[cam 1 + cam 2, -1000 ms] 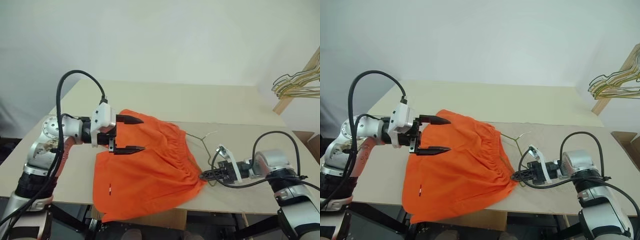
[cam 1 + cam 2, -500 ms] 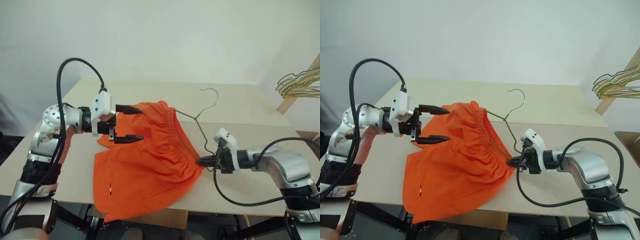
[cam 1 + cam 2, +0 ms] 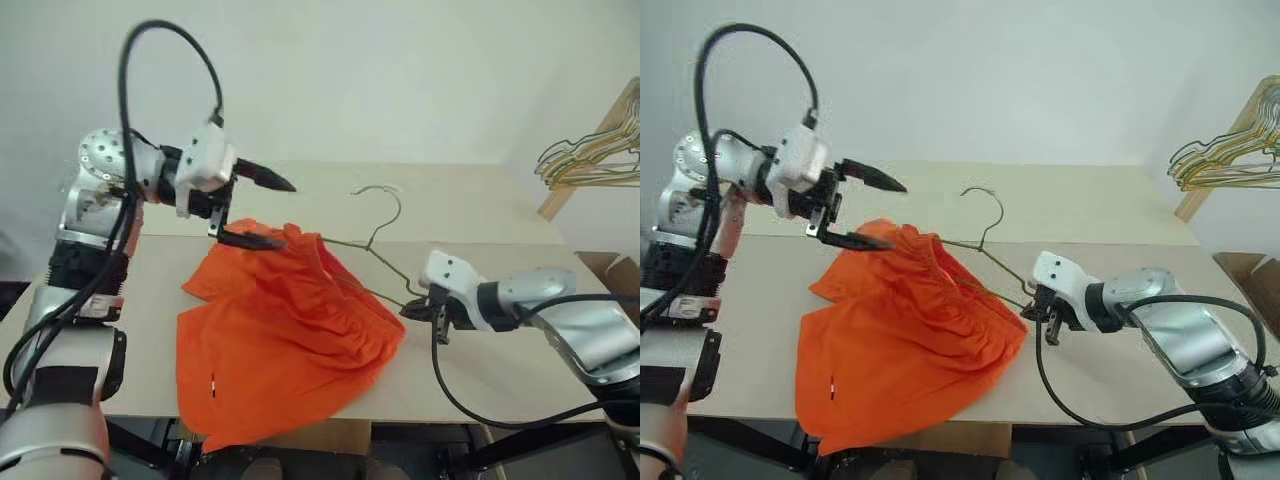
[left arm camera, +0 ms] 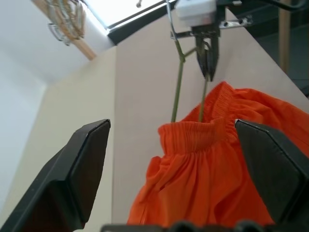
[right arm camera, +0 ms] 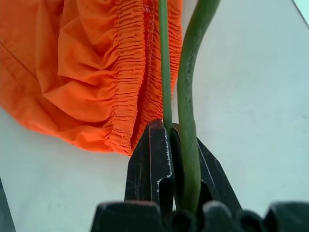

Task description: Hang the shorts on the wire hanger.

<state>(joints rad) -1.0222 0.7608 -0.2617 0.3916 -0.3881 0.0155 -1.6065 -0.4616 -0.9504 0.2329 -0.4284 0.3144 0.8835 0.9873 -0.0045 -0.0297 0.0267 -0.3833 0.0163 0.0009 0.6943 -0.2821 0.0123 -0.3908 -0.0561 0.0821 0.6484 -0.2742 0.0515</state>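
Note:
The orange shorts [image 3: 285, 335] lie on the table [image 3: 470, 205], their gathered waistband [image 4: 193, 135] lifted at its far end. The thin wire hanger [image 3: 372, 262] runs into the waistband, its hook [image 3: 386, 196] raised over the table. My right gripper [image 3: 413, 311] is shut on the hanger's near corner, and in the right wrist view the wire [image 5: 190, 96] sits pinched between the fingers [image 5: 150, 164]. My left gripper [image 3: 288, 213] stands open at the waistband's raised far end. Its lower finger [image 3: 250, 238] is right at the fabric edge, with nothing held.
A bunch of yellowish-green wire hangers [image 3: 590, 160] hangs on a wooden rack [image 3: 585, 150] at the far right. One leg of the shorts droops over the table's front edge [image 3: 440, 415]. A brown box [image 3: 612, 268] sits beyond the table's right side.
Both arms have risen. The right gripper rolled and lifted the hanger, pulling the waistband off the table with the hook now up. The left gripper moved up and away to the waistband's far end.

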